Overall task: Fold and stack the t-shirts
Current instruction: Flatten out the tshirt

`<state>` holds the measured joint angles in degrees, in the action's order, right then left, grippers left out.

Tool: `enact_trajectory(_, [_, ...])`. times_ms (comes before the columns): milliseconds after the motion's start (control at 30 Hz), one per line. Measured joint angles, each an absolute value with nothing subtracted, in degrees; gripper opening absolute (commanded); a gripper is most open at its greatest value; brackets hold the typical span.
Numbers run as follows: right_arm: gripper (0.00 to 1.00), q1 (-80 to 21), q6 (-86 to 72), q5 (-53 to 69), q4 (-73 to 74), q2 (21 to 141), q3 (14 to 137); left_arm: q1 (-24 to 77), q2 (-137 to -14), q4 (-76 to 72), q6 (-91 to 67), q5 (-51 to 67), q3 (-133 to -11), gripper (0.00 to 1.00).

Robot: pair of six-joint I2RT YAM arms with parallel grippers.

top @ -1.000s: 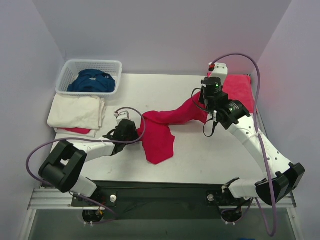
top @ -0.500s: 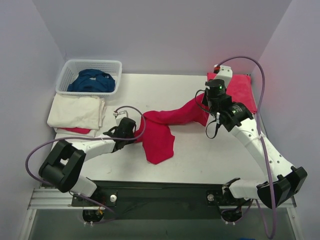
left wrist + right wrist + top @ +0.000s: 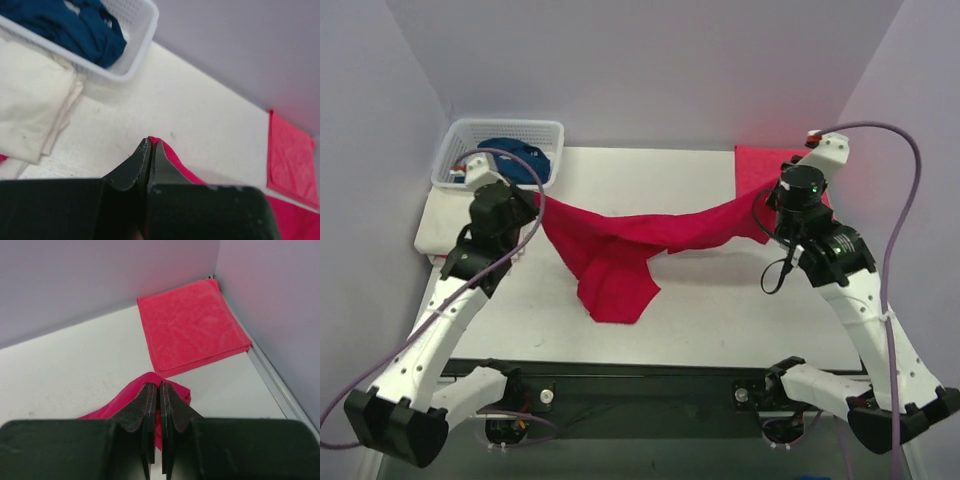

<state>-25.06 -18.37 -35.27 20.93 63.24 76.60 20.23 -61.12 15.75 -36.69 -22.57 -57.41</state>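
**Crimson t-shirt** point(image 3: 620, 245): hangs as a sagging band across mid-table, with one end at each of my claws. Its widest lobe droops toward 6 o'clock, low over the table point(image 3: 740, 300). I cannot tell whether the lobe touches the surface. The middle is bunched, not flat.

**Left claw** point(image 3: 534, 198): holds the 9 o'clock end. The fingers are pressed together with a corner of red fabric pinched at the tips (the left wrist view shows the cloth emerging right at the points).

**Right claw** point(image 3: 761, 203): holds the 3 o'clock end. The jaws are closed on a fold of the same shirt, and red cloth bulges around the tips in the right wrist view.

**Surroundings, working outward:**
- Dark blue t-shirt point(image 3: 525, 158): crumpled inside the white lattice basket point(image 3: 455, 150) in the 10 o'clock corner, just beyond my left wrist.
- Cream-white t-shirt point(image 3: 30, 105): folded flat just on the 6 o'clock side of the basket, largely hidden under my left arm in the top view.
- Folded red cloth point(image 3: 192, 332): lies flat in the 2 o'clock corner, close to the walls. It is near my right claw but apart from the held shirt.
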Motion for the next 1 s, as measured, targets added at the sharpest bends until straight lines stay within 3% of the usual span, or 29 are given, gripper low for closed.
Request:
enact_trajectory(467, [0.0, -24.4, -15.9, -35.6, 22.3, 46.0, 79.8, 14.5, -45.3, 20.2, -31.2, -25.1, -75.1, 0.0])
enact_trajectory(1000, [0.0, -24.4, -16.7, -14.8, 25.3, 31.6, 80.8, 14.5, -32.9, 16.6, -25.4, -20.7, -89.7, 0.0])
